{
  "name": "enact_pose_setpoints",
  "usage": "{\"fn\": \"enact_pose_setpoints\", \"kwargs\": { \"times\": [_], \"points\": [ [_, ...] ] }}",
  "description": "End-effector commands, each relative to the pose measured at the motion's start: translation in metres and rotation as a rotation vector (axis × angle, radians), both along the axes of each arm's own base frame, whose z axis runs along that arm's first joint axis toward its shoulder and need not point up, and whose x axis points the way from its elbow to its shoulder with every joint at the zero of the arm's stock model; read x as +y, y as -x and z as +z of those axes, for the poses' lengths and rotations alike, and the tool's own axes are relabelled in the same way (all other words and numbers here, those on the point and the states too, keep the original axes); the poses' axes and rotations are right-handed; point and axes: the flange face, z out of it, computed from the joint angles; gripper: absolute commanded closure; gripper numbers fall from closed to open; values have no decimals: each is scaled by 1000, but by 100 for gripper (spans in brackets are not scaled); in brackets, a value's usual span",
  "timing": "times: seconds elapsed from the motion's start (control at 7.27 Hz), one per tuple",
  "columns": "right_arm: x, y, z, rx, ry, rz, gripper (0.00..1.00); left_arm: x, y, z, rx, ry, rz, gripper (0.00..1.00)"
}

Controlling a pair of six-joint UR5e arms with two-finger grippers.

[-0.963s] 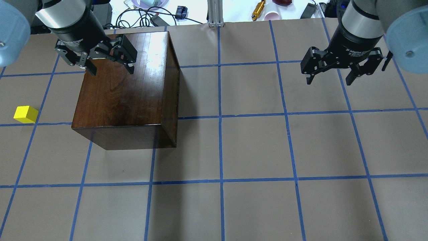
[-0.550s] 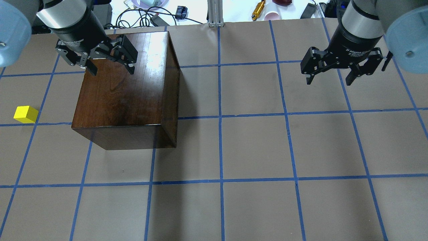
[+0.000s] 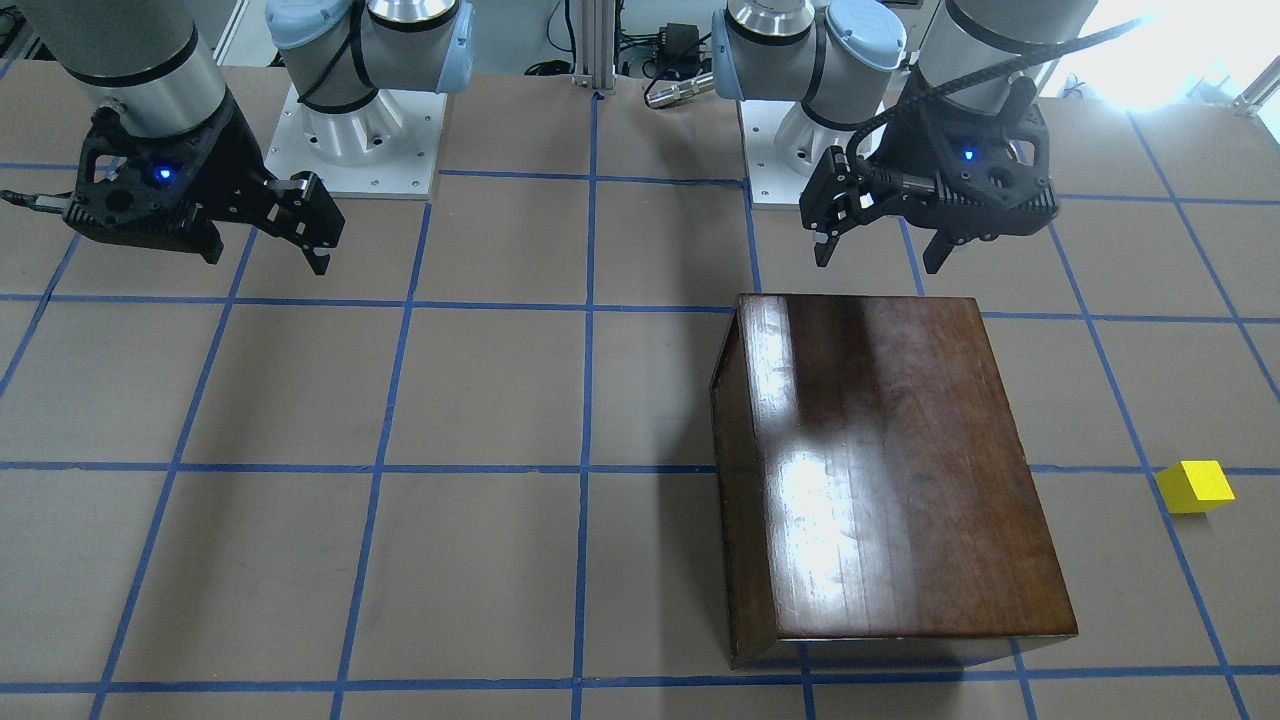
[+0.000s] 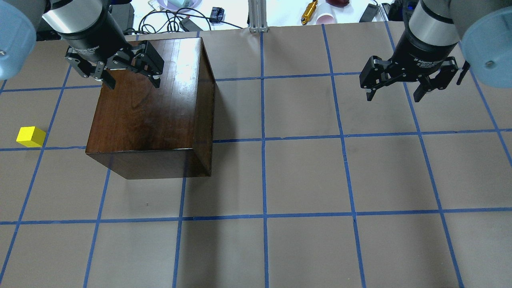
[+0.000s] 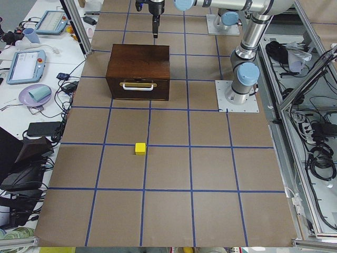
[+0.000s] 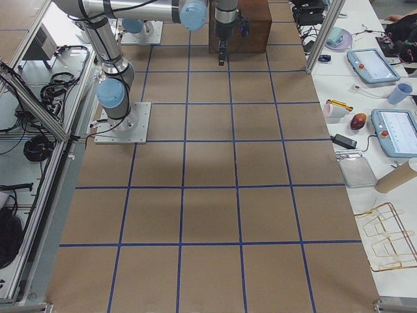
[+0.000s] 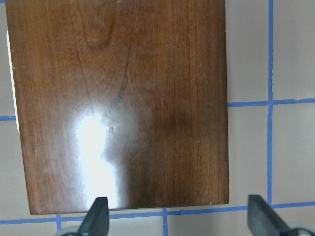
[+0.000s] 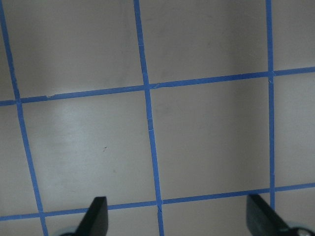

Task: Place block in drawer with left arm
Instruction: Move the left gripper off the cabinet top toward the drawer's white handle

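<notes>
Overhead exterior: left gripper, jaws apart, and block unmoved.

left claw shifted slightly, over wooden box

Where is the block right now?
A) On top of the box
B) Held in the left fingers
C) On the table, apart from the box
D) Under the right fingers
C: the block sits on the table with a gap to the box, while the left fingers are spread and empty over the box's top.
</notes>
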Motion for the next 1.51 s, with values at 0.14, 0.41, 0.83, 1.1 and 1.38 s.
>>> {"fn": "enact_pose_setpoints", "kwargs": {
  "times": [0.14,0.41,0.83,1.1,1.38],
  "points": [
    [0,0,0,0,0,0,0,0,0,0,-1,0,2,0],
    [0,0,0,2,0,0,0,0,-1,1,-1,1,2,0],
    [0,0,0,0,0,0,0,-4,-13,1,-1,6,22,0],
    [0,0,0,0,0,0,0,-14,-41,-7,-3,-6,10,0],
    [0,0,0,2,0,0,0,-22,-86,-11,-5,-14,25,0]
  ]
}}
